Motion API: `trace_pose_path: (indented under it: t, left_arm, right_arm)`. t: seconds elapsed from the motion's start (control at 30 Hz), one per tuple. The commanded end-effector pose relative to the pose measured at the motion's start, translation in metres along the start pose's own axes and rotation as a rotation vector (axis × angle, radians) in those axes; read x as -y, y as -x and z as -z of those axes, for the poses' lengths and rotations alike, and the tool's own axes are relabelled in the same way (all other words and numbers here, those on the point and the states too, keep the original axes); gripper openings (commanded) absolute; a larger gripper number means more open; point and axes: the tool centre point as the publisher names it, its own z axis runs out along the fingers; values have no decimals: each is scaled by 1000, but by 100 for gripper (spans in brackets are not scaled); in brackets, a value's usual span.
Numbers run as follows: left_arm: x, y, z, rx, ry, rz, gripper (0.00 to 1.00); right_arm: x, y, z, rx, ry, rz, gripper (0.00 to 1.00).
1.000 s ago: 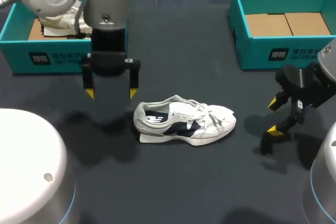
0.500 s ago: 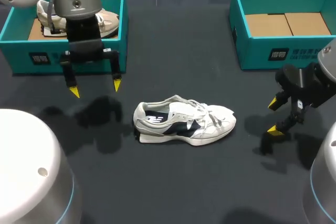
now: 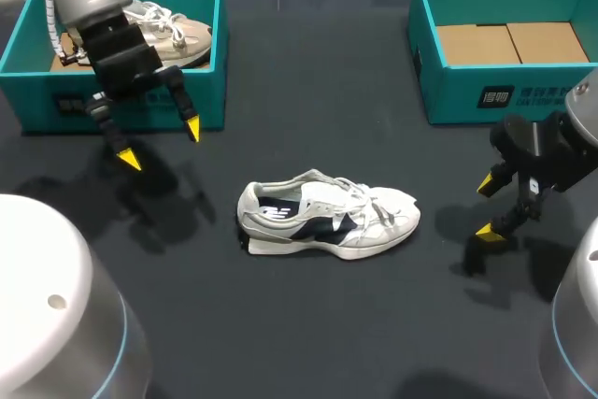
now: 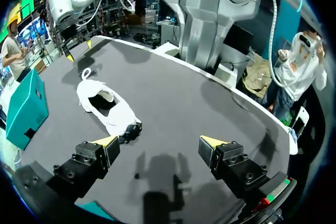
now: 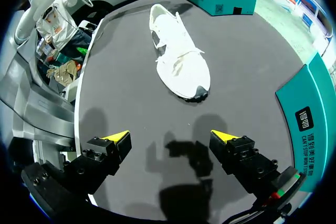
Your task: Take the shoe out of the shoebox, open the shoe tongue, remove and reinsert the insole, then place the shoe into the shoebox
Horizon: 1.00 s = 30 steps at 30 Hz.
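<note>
Shoe first: it sits in the middle of the head view on the table, outside both boxes, heel toward the frame's left and toe toward its right. It is a white trainer with dark navy panels along its side and at the heel, a pale sole and white laces lying loosely over the tongue. From the left wrist view its opening faces up, with a dark lining inside. Nothing touches it. The left gripper hangs in the upper left of the head frame, just in front of the left shoebox, with its yellow-tipped fingers spread wide and nothing between them. It is well apart from the shoe. That teal box is open-topped and holds a second shoe, pale with white laces. The right gripper is at the right edge of the frame, about level with the shoe and clear of its toe. Its jaws are also spread and empty. Above it, in the upper right, stands the right shoebox, also teal, with only its brown cardboard floor showing inside. The table is a matte, dark grey surface, and soft shadows of both grippers fall on it.
</note>
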Motion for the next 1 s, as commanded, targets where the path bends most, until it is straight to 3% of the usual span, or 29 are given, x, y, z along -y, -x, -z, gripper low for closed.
trace_pose_path:
  t: [0.03, 0.13, 0.5, 0.67, 0.73, 0.8, 1.0]
  left_arm:
    - [-9, -7, -22, 167, -156, 171, 100]
    - [-12, -13, -32, 234, -222, 272, 100]
    - [-12, -13, -32, 234, -222, 272, 100]
    - [-32, -11, -71, 384, -311, 380, 100]
    - [-39, -11, -79, 425, -380, 425, 100]
    - [-44, -12, -85, 486, -398, 440, 100]
    - [-47, -12, -86, 474, -405, 438, 100]
  right_arm:
    - [0, -1, 0, 3, -1, 0, 100]
    - [0, -1, 0, 3, -1, 0, 100]
    - [0, -1, 0, 3, -1, 0, 100]
    - [0, -1, 0, 3, -1, 0, 100]
    - [0, -1, 0, 3, -1, 0, 100]
    - [0, -1, 0, 3, -1, 0, 100]
    - [0, -1, 0, 3, -1, 0, 100]
